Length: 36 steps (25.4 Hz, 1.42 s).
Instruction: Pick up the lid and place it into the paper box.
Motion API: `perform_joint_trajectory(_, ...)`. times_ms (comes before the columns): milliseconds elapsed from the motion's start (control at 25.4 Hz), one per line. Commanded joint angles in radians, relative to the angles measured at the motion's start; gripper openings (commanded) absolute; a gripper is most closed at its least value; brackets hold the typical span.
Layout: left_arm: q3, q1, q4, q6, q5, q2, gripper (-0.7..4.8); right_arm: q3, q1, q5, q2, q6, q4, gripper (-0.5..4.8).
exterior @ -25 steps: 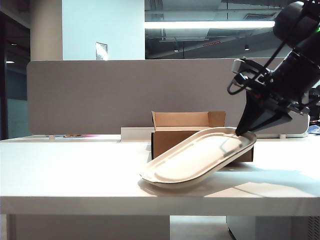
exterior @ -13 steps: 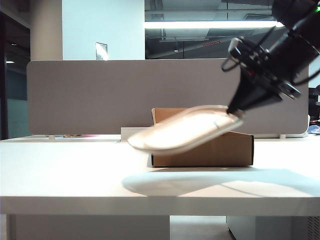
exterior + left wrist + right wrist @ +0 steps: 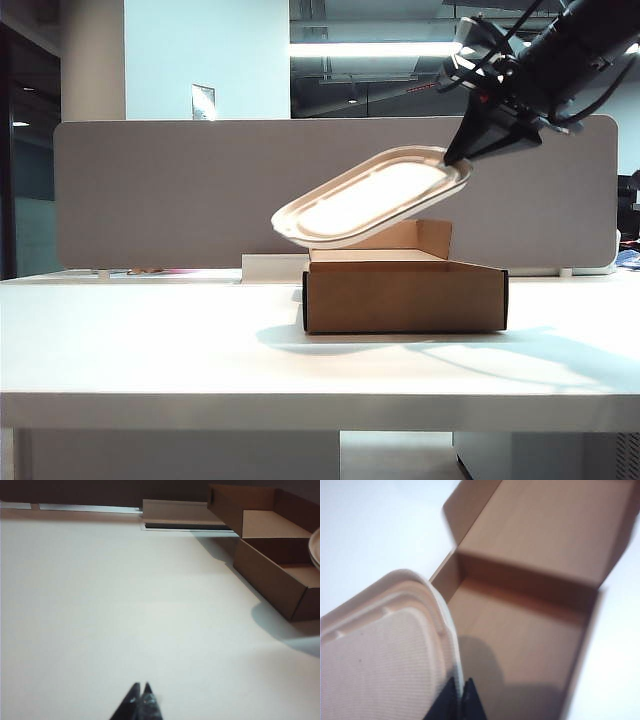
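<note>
The right gripper (image 3: 462,158) is pinching the rim of the lid (image 3: 372,196), which is hanging tilted below it, above the paper box (image 3: 405,294). The left gripper (image 3: 141,696), its jaws together, is holding nothing over the bare table (image 3: 100,605), the box well beyond it.

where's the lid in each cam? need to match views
Exterior: lid upper centre, tilted, held at its high end by the right gripper, above the paper box.
Left wrist: only a sliver of rim at the right edge.
Right wrist: lower left.
Shared landmark: the paper box.
</note>
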Motion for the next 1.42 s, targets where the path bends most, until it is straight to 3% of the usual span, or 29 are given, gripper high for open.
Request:
perform_joint_trajectory(39, 0.003, 0.000, 0.005, 0.001, 0.000, 0.001, -0.03, 0.006, 0.000, 0.094, 0.003, -0.034, 0.129, -0.06)
perform_joint_trajectory(276, 0.003, 0.000, 0.005, 0.000, 0.004, 0.001, -0.03, 0.006, -0.003, 0.204, 0.085, -0.056, 0.330, -0.06)
perform_joint_trajectory(631, 0.003, 0.000, 0.006, 0.001, 0.004, 0.001, -0.03, 0.006, -0.002, 0.221, 0.220, -0.056, 0.340, 0.03)
perform_joint_trajectory(828, 0.003, 0.000, 0.006, 0.001, 0.004, 0.001, -0.03, 0.006, -0.002, 0.207, 0.227, -0.055, 0.344, 1.63)
perform_joint_trajectory(1064, 0.003, 0.000, 0.006, 0.001, 0.004, 0.001, -0.03, 0.006, -0.002, 0.207, 0.211, -0.056, 0.343, 2.48)
perform_joint_trajectory(1182, 0.003, 0.000, 0.006, 0.001, 0.004, 0.001, -0.03, 0.005, -0.006, 0.215, 0.171, -0.055, 0.336, 2.38)
perform_joint_trajectory(1261, 0.003, 0.000, 0.006, 0.001, 0.004, 0.001, -0.03, 0.005, -0.016, 0.238, 0.129, -0.055, 0.303, 1.58)
perform_joint_trajectory(1301, 0.003, 0.000, 0.006, 0.001, 0.004, 0.001, -0.03, 0.004, -0.025, 0.275, 0.090, -0.055, 0.269, 0.35)
perform_joint_trajectory(1340, 0.003, 0.000, 0.006, 0.001, 0.003, 0.001, -0.03, 0.004, -0.034, 0.278, 0.068, -0.055, 0.248, -0.03)
perform_joint_trajectory(1419, 0.003, 0.000, 0.005, 0.001, 0.003, 0.001, -0.03, 0.000, -0.068, 0.278, 0.016, -0.039, 0.198, -0.06)
